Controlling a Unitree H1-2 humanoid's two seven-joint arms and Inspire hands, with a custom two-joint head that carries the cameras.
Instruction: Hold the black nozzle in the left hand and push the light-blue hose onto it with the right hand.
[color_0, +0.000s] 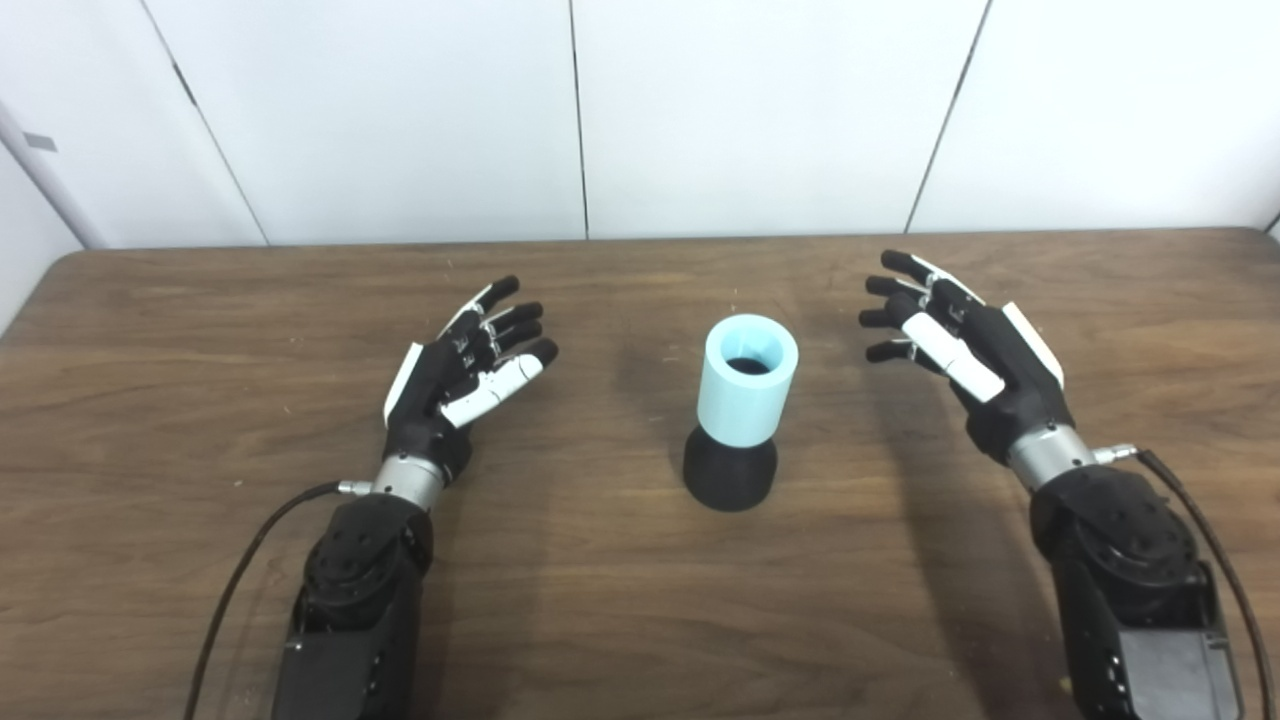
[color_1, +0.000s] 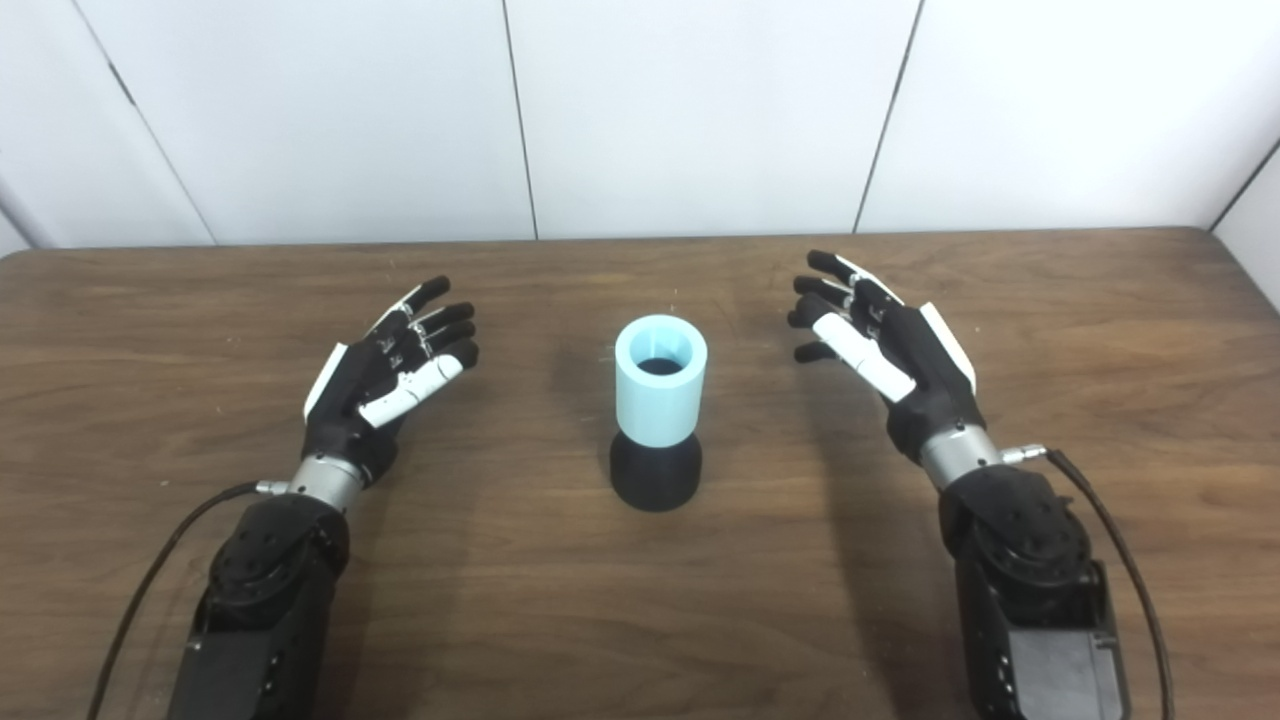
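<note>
A: Where is the light-blue cylindrical hose (color_0: 750, 388)?
B: Upright on the black flared nozzle (color_0: 730, 478), mid brown wooden tabletop (color_0: 200, 300), between both hands.
A: And they?
B: Left robot hand (color_0: 465, 375) and right robot hand (color_0: 955, 340) spread wide, empty, well apart from it.

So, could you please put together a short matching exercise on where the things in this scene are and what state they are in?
Things:
1. hose
2. nozzle
3. left hand
4. right hand

States:
A. black, standing on the table
B. open, right of the hose, touching nothing
C. light blue, upright on the nozzle
D. open, left of the hose, touching nothing

Pairs: 1-C, 2-A, 3-D, 4-B
</note>
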